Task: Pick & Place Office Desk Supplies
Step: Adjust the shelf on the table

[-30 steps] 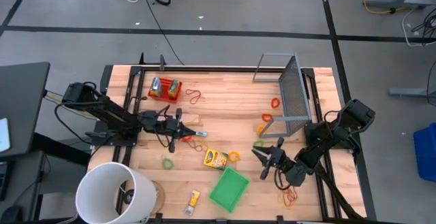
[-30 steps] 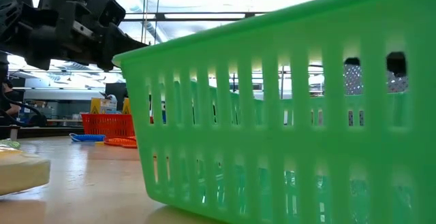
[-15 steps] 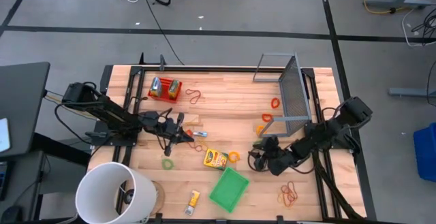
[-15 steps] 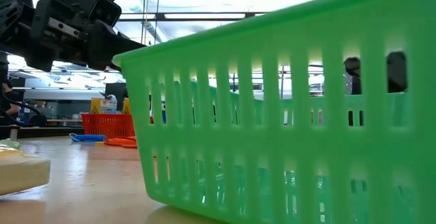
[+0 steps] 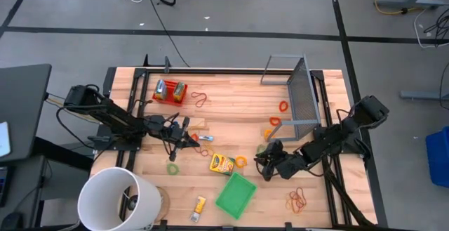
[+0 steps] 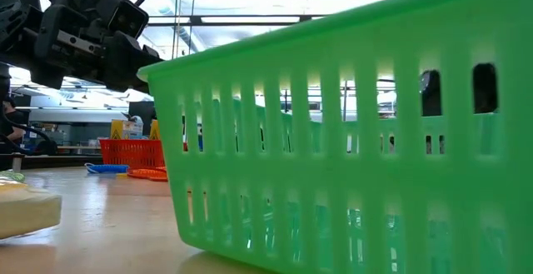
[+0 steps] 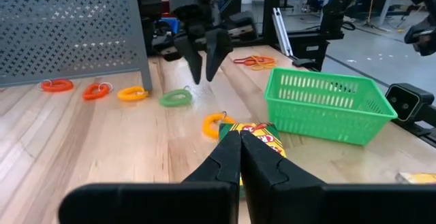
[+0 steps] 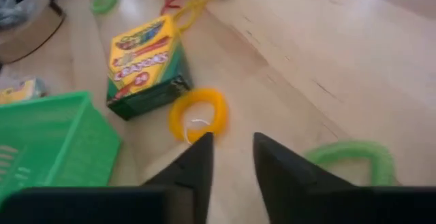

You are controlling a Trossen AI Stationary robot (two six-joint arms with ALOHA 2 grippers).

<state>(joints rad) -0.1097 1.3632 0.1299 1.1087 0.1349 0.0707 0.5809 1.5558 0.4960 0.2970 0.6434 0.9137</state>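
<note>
1. High view, far left: the white bucket (image 5: pixel 118 200) stands at the table's near left corner, and a small yellow packet (image 5: pixel 199 206) lies just to its right near the front edge.
2. The left gripper (image 5: pixel 188 132) hovers over the left-centre of the wooden table (image 5: pixel 231 104); in the left wrist view its fingers (image 7: pixel 228 157) are pressed together with nothing between them.
3. Behind it, a red basket (image 5: pixel 170 90) sits near the table's back left, with a thin red band (image 5: pixel 200 98) beside it.
4. A green band (image 5: pixel 172 168) lies in front of the left gripper.
5. At centre lies the crayon box (image 5: pixel 222 163), with a yellow band (image 5: pixel 241 161) just beside it and the green basket (image 5: pixel 236 194) in front.
6. The right gripper (image 5: pixel 265 162) is low over the table just right of the yellow band; the right wrist view shows its fingers (image 8: pixel 194 161) a little apart, gripping nothing, the yellow band just beyond the left fingertip and a green loop (image 8: pixel 349 158) to one side.
7. Further right, orange bands (image 5: pixel 279 114) lie by the grey perforated box (image 5: pixel 303 90), and a pile of orange bands (image 5: pixel 298 201) lies near the front right.
</note>
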